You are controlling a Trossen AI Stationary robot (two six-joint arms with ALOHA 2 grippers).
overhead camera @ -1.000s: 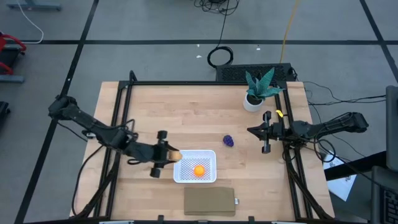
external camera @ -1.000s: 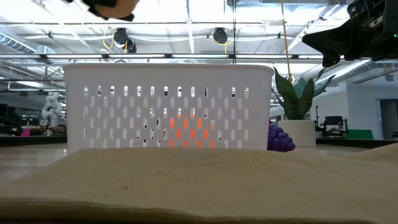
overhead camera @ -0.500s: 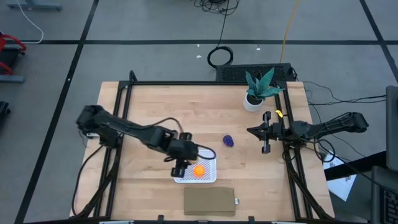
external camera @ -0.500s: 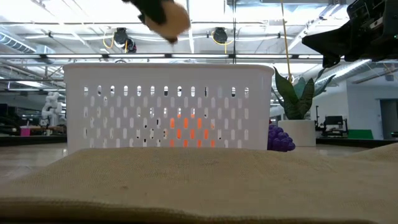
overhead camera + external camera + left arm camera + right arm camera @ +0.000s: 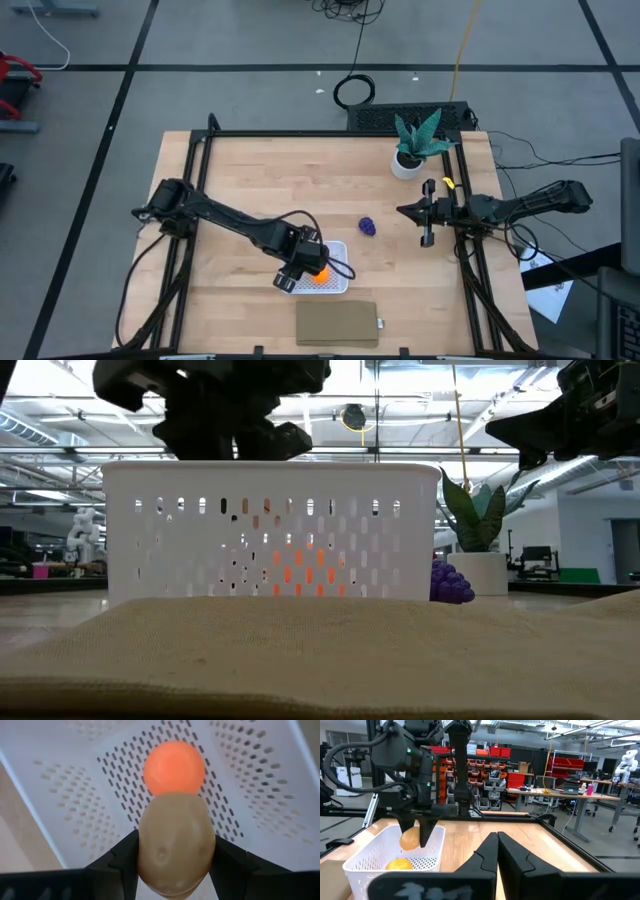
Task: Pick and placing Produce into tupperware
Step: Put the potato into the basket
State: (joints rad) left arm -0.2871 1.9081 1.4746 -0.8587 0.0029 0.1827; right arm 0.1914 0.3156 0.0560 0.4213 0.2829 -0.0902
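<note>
orange piece (image 5: 174,767) in tupperware (image 5: 337,285), floor beside it free

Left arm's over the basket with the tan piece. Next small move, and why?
Probably open the left gripper and drop the tan-brown piece. It is held inside the white container, beside the orange piece lying on the mesh bottom. The purple piece waits on the table; the right gripper idles, shut.

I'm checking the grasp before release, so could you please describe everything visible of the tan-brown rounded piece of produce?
The tan-brown rounded piece of produce is smooth, egg-shaped and matte, faintly dimpled. It is clamped at its sides by the left gripper, hanging inside the white perforated plastic container, above the orange piece lying on its bottom.
</note>
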